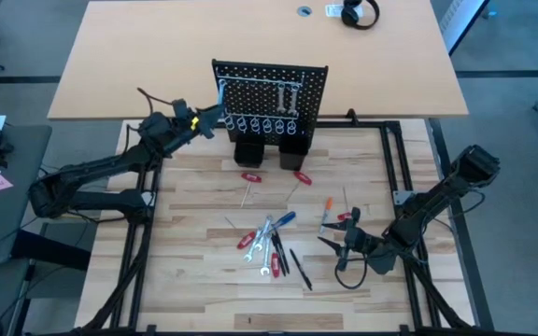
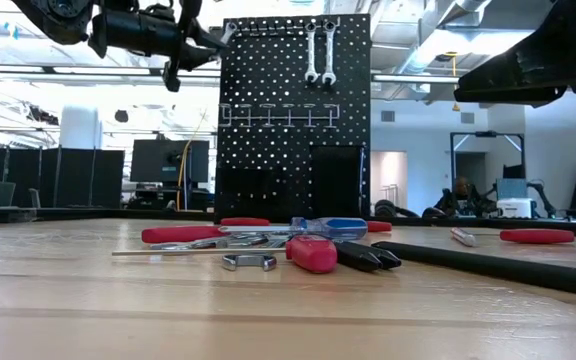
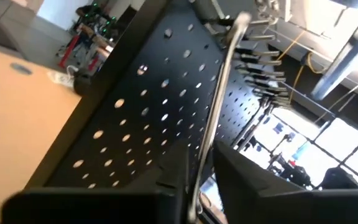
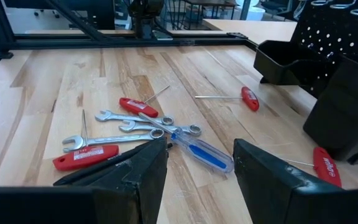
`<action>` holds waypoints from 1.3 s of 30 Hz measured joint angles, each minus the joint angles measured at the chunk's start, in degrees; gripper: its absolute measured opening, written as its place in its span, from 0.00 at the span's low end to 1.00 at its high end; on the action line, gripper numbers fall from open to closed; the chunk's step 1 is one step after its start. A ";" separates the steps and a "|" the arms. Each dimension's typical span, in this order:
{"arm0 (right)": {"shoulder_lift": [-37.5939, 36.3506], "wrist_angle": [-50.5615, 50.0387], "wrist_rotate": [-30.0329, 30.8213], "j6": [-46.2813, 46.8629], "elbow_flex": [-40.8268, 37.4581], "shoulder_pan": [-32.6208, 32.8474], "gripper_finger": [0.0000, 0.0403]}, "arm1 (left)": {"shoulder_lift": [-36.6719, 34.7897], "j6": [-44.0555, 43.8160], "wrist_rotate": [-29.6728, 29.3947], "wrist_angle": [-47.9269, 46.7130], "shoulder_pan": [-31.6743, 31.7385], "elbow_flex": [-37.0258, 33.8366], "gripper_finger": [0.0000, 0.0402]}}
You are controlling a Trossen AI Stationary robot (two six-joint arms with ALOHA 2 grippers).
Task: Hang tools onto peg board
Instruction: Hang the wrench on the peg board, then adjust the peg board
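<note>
The black perforated peg board (image 1: 271,101) stands upright at the table's far edge, two silver wrenches (image 1: 288,98) hanging on it above a row of ring hooks. The left gripper (image 1: 211,119) clamps a silver wrench (image 3: 215,118) against the board's upper left corner. The right gripper (image 1: 342,245) hovers, fingers spread, near the loose tools (image 1: 271,245) at mid-table, bare wood around them.

High view: angled down over the whole table (image 1: 204,299). Low view: level at tabletop, facing the peg board (image 2: 293,110), shared with the close left wrist view. Right wrist view: low over the tools (image 4: 135,124).
</note>
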 joint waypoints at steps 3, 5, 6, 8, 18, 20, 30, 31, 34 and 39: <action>0.00 -0.01 -0.03 0.00 0.00 0.00 0.48 | 0.00 -0.61 -0.22 -1.66 0.18 0.00 0.26; 0.00 -0.02 -0.18 0.00 0.00 0.00 0.48 | 0.00 -0.91 -0.20 -3.05 0.42 0.00 0.31; 0.00 -0.04 -0.24 0.00 0.00 0.00 0.48 | 0.00 -0.91 -0.20 -3.80 0.54 -0.02 0.33; 0.00 -0.05 -0.46 0.00 0.00 0.00 0.48 | -0.02 -0.02 -0.18 -5.13 0.69 -0.02 0.37; -0.22 -0.33 -1.68 0.02 0.00 -0.27 0.47 | -3.97 10.64 1.97 -16.69 0.68 -0.02 0.43; -1.04 -0.32 -4.44 0.01 0.00 -2.04 0.46 | -5.81 12.94 2.01 -22.22 0.66 -0.04 0.43; -9.02 2.01 -35.85 -15.33 0.00 -31.15 0.20 | -10.06 18.72 -3.73 -26.73 -5.27 -9.27 0.36; -9.78 2.75 -38.35 -16.62 0.00 -34.71 0.17 | -9.93 18.69 -4.85 -25.01 -5.72 -10.86 0.35; -11.76 2.90 -44.34 -18.89 1.01 -44.89 0.08 | -8.88 18.00 -7.59 -20.13 -6.77 -15.35 0.33; -10.24 2.91 -54.05 -20.33 4.01 -59.73 0.02 | -4.33 17.77 -11.75 -12.67 -8.66 -20.86 0.31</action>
